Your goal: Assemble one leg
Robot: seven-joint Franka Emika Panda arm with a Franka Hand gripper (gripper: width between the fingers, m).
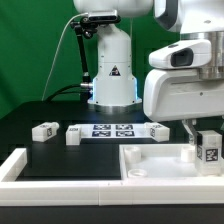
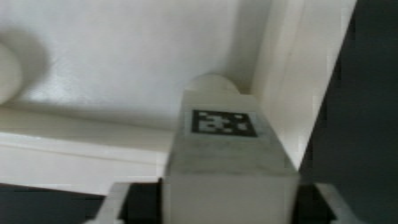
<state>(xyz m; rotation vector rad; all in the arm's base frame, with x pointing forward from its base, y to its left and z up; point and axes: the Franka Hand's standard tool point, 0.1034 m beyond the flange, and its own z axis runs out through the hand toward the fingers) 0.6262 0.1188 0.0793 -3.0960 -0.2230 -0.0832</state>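
My gripper is at the exterior view's right, shut on a leg, a white oblong block with a black-and-white tag. It holds the leg upright over the right part of the large white panel with the raised rim. In the wrist view the leg runs out from between my fingers, and its far end sits close to the panel's raised rim. I cannot tell whether the leg touches the panel. Three more legs lie on the black table: two at the left and one right of the marker board.
The marker board lies on the table in front of the robot base. A white ledge runs along the near left edge. A round raised post shows on the panel in the wrist view.
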